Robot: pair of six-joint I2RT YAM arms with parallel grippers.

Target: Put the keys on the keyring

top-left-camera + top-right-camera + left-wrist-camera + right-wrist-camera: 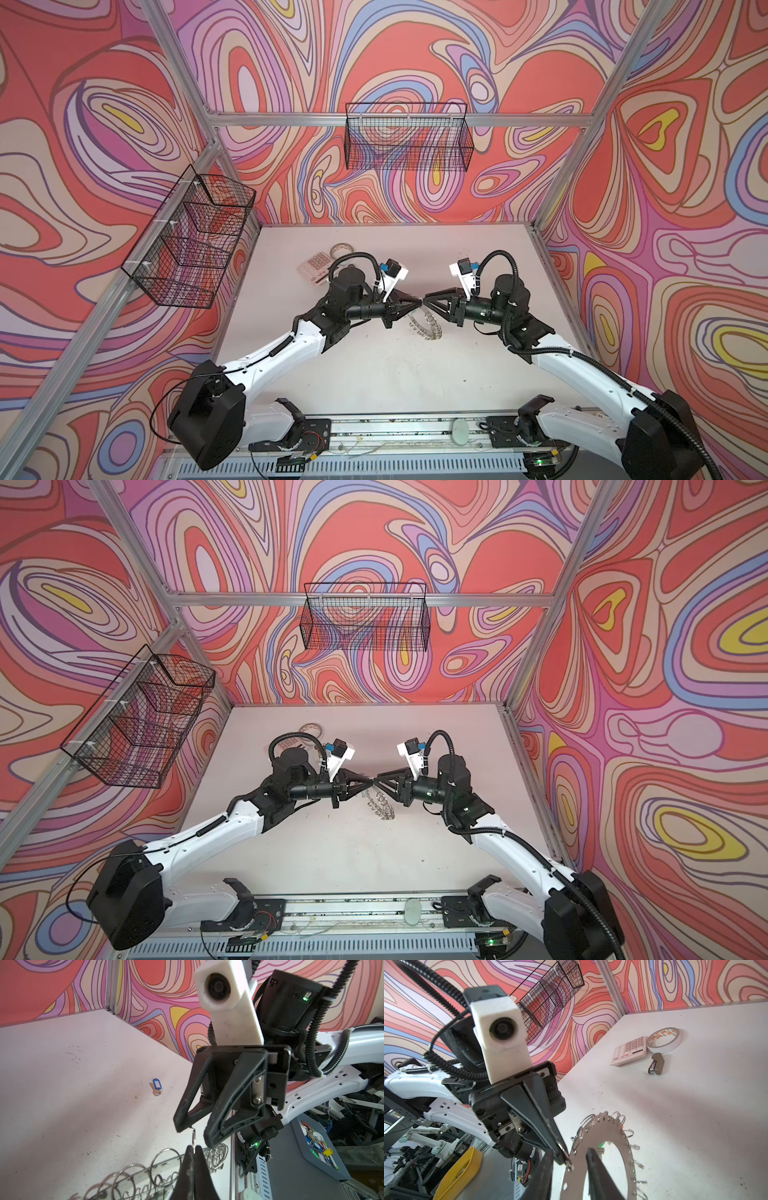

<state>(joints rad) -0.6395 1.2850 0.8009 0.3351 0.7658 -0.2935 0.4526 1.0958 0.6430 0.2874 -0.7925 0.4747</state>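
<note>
At the centre of the white table (374, 374), in both top views, the two arms meet tip to tip above the keyring (426, 326), seen there only as a tilted fringe of wire.

The left wrist view adds the grip. The left gripper (194, 1148) is clenched on one upright wire loop (194, 1136) at the keyring's rim. The right gripper (194, 1134) has its jaws apart, one on each side of that loop, grasping nothing.

This view alone shows a key (156, 1086) with a blue tag and white label insert. It lies flat on the table to the right of the keyring, well apart. A grey tray (315, 1164) of coloured tags also shows, off the table.

The right wrist view gives the keyring's form: a flat grey metal disc with a wide round hole and small holes drilled along the rim, many carrying a loop.

At the far left of the table lie a calculator (629, 1051), a tape roll (663, 1040) and a small stapler (656, 1064). The stapler is hidden in the top views.

The orange print inside the tape roll and the calculator's markings are too small to read.
</note>
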